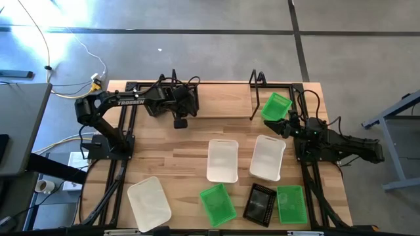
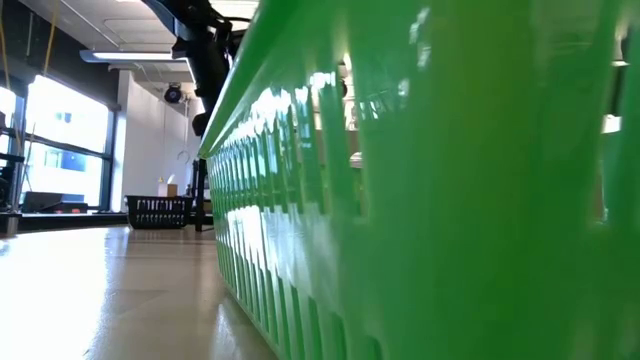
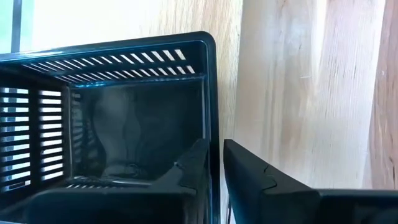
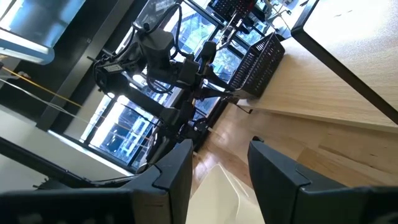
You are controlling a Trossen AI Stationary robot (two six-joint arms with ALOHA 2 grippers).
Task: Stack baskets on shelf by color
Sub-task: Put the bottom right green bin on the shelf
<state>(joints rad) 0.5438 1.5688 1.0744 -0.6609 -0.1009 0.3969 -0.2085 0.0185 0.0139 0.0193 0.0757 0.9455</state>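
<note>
**High view.** Wooden worktop (image 1: 170, 141) with the shelf (image 1: 223, 84) of thin black rods along its far edge.
- Left arm: reaches across to the far edge, at the shelf's left part.
- Right end effector (image 1: 287, 124): just beside a tilted green basket (image 1: 276, 105) near the shelf's right end. Contact cannot be told.
- White baskets loose on the worktop: one in the middle (image 1: 222, 160), a second (image 1: 268, 157) just to its right, and a third (image 1: 149, 203) at the near left.
- Near edge: a green basket (image 1: 217, 204), a small black basket (image 1: 259, 203) and another green basket (image 1: 291, 204) in a row.

**Low view.** The slotted wall of a green basket (image 2: 420, 200) fills most of the frame, close to the lens. A black basket (image 2: 160, 211) sits far off at worktop level. A dark arm (image 2: 205, 50) hangs above.

**Left wrist view.** The left end effector (image 3: 214, 152) straddles one side wall of the black basket (image 3: 137, 124), one side inside and one outside. The basket sits open side toward the camera over pale wood. Whether the wall is clenched or released cannot be told.

**Right wrist view.** The right end effector is released: its jaws stand apart with nothing between them. Part of a white basket (image 4: 217, 186) lies below them. Across the worktop, the left arm (image 4: 168, 62) is at the black basket (image 4: 261, 59).
</note>
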